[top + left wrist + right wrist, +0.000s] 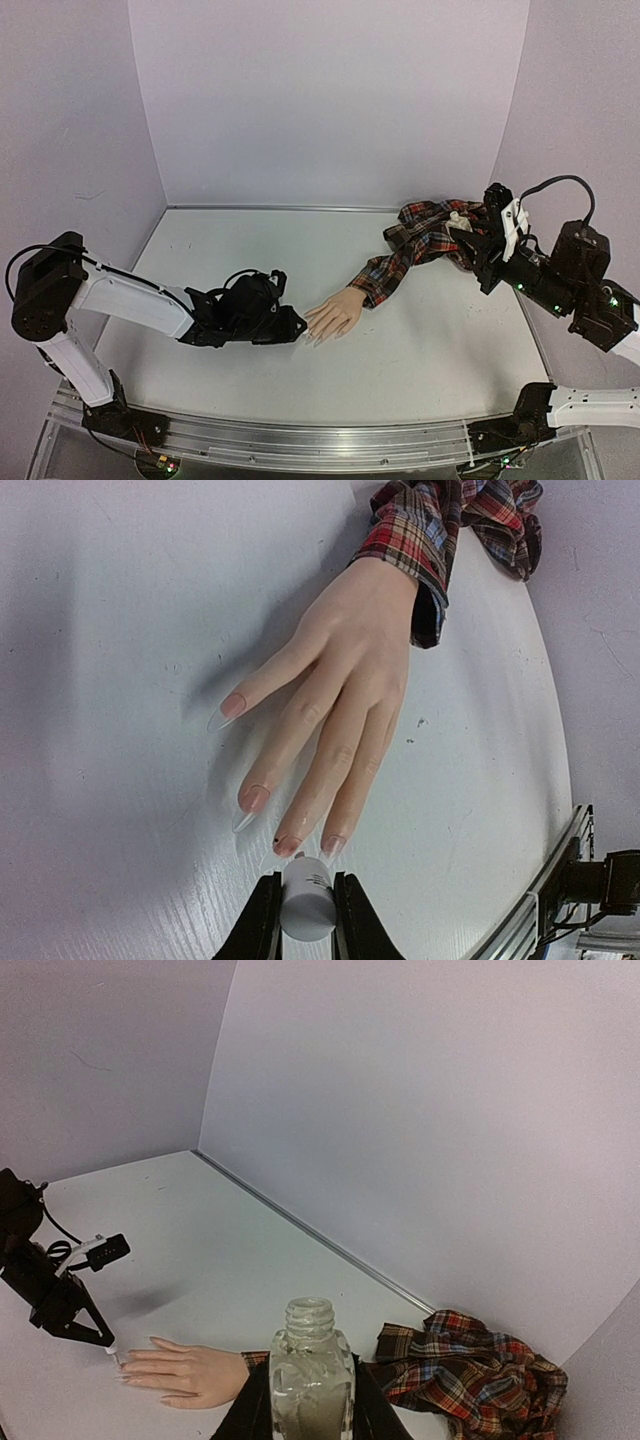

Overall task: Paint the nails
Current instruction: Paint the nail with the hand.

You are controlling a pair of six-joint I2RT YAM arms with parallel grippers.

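Nails (pixel 288 845) lie just beside left tool (pixel 305 882) clenching white cap (pixel 306 912); right tool (pixel 311 1390) grips bottle (pixel 310 1345).

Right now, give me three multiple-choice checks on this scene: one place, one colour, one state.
1. Where is the white cap that the left pincer holds?
A) in the far back corner
B) at the mannequin hand's fingertips
C) raised high in the air

2. What colour is the sleeve?
A) plain blue
B) green stripes
C) red plaid

3. What state is the clear bottle in the right pincer?
A) uncapped and upright
B) capped
C) lying on its side

Key:
1 B: the left wrist view shows the cap right at the fingertips.
2 C: red checks show in every view.
3 A: the right wrist view shows a bare threaded neck pointing up.
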